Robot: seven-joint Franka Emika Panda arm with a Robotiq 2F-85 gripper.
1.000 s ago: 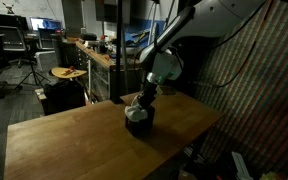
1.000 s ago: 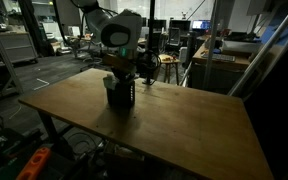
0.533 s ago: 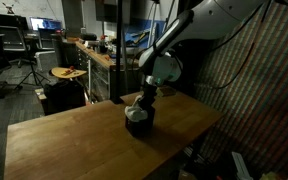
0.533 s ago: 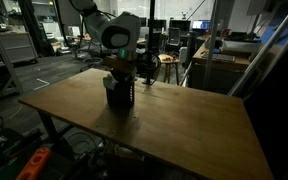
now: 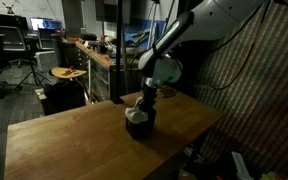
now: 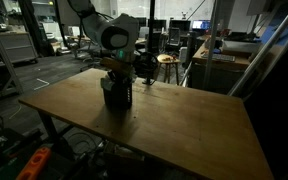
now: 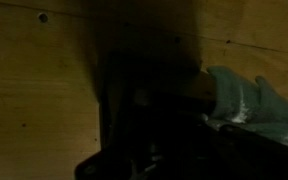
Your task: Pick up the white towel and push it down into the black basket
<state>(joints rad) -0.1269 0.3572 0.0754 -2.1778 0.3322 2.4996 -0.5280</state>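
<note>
Basket point(image 5: 138, 124) is set about midway between the tabletop point(image 5: 64, 140) far and near edges. Towel point(image 7: 246, 102) is bunched at its rim. Gripper point(image 5: 143, 104) is lowered into basket, jaws closed tight; grip unclear.

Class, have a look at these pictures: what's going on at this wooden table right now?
A robot arm reaches down over the black basket on the wooden table, its claw shut at the basket's opening. The white towel is bunched at the basket's top, part of it poking out past the rim in the wrist view, so it is not fully pushed in. Whether the claw grips the towel is unclear.
</note>
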